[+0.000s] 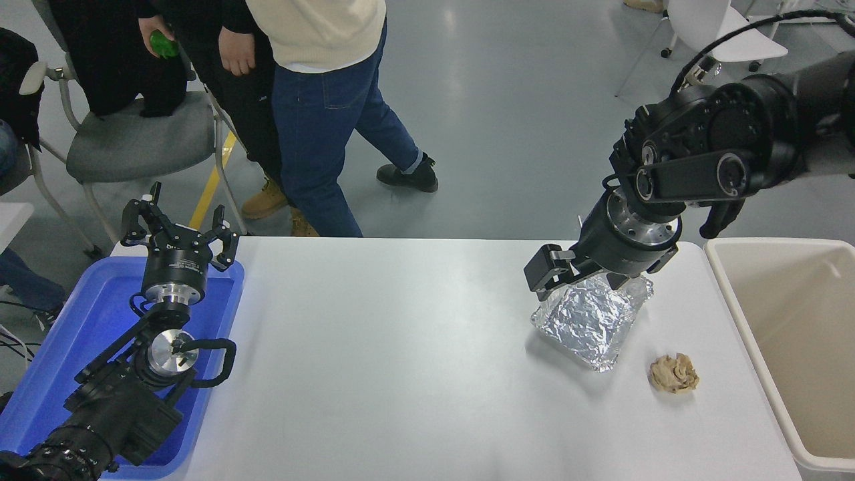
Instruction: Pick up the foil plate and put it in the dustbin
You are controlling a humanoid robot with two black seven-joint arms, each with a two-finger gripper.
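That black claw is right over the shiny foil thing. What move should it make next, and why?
Probably move down a good way and close on the far rim. The right gripper hovers at the far end of the foil plate, jaws open, and the plate lies flat on the table, not yet held. The dustbin waits empty just to the right.

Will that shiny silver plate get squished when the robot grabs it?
Probably a bit. The foil plate is already crinkled all over, so it looks thin and easy to dent. It likely weighs very little, so the right end effector at its far rim should lift it easily. Gripped by one edge, it may bend or sag.
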